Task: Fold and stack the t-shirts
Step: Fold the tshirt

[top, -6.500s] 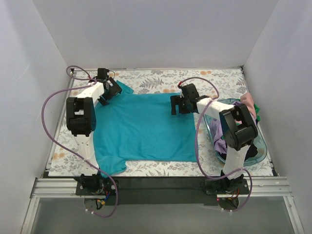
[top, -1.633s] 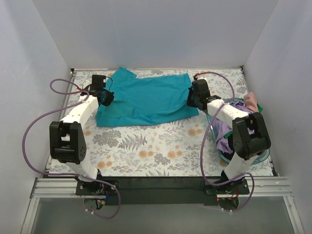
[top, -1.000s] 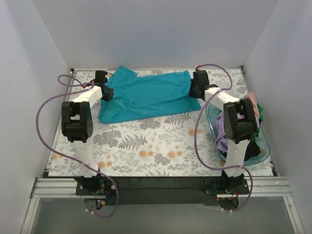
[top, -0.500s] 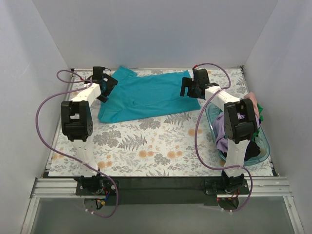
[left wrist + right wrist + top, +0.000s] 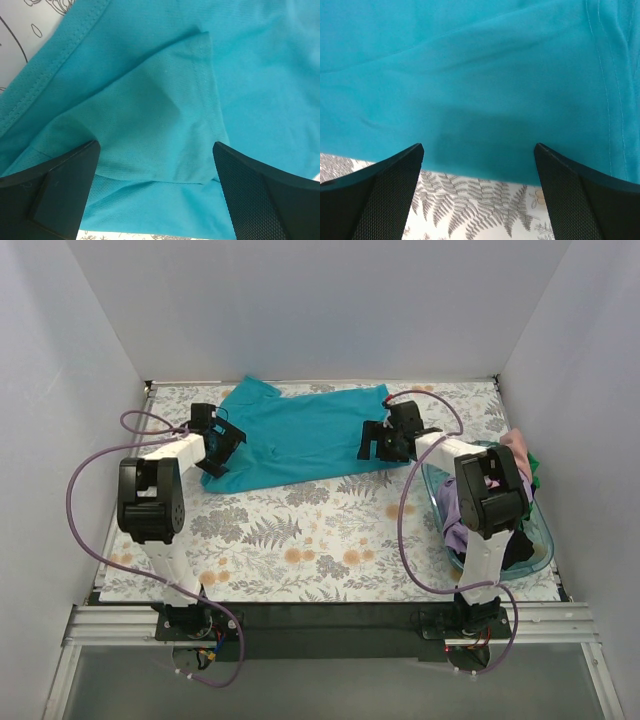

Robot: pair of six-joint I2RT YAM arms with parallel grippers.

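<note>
Teal t-shirt [image 5: 300,435], 12 o'clock on worktop [image 5: 300,540]: likely soft, limp; pinch side hems. Left fingers [image 5: 55,200], right fingers [image 5: 370,200] wide open, empty.

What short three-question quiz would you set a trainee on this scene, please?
1. True or false: the teal t-shirt lies on the table's far half.
2. Where are the other shirts? A) in the basket B) spread on the table C) on the teal t-shirt.
3. Fill in: both arms' jaws stand ____ above the teal t-shirt.
Key: 1 true; 2 A; 3 open.
</note>
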